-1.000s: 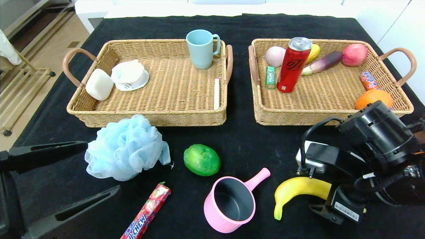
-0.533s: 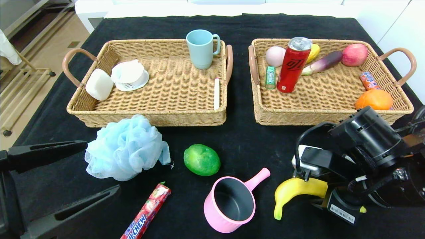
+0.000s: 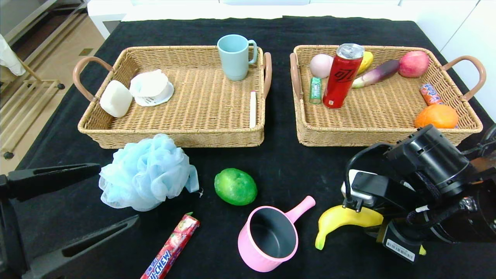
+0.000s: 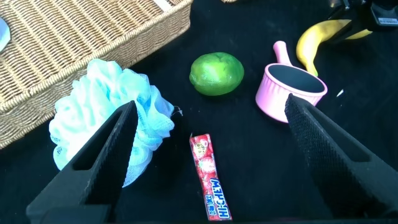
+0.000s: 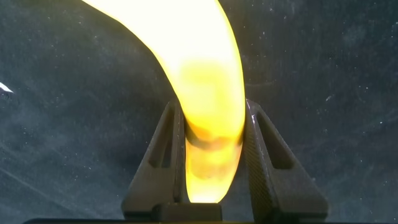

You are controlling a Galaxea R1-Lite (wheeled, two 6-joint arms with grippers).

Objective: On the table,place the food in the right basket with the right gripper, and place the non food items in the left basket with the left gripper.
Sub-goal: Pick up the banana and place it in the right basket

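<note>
My right gripper (image 3: 374,228) is shut on one end of a yellow banana (image 3: 341,219) at the table's front right; the right wrist view shows the banana (image 5: 193,56) pinched between both fingers (image 5: 264,162). My left gripper (image 3: 118,193) is open and empty at the front left, above the table. On the cloth lie a blue bath puff (image 3: 145,172), a green lime (image 3: 235,186), a pink pot (image 3: 269,238) and a red Hi-Chew bar (image 3: 172,248). The left basket (image 3: 205,137) and the right basket (image 3: 348,137) stand behind them.
The left basket holds a blue mug (image 3: 234,56), a white soap (image 3: 115,99), a white dish (image 3: 151,88) and a thin stick. The right basket holds a red can (image 3: 343,75), an apple (image 3: 414,64), an orange (image 3: 436,115) and other food.
My right gripper has come a little lower, and the banana has shifted slightly left. The left arm has barely moved.
</note>
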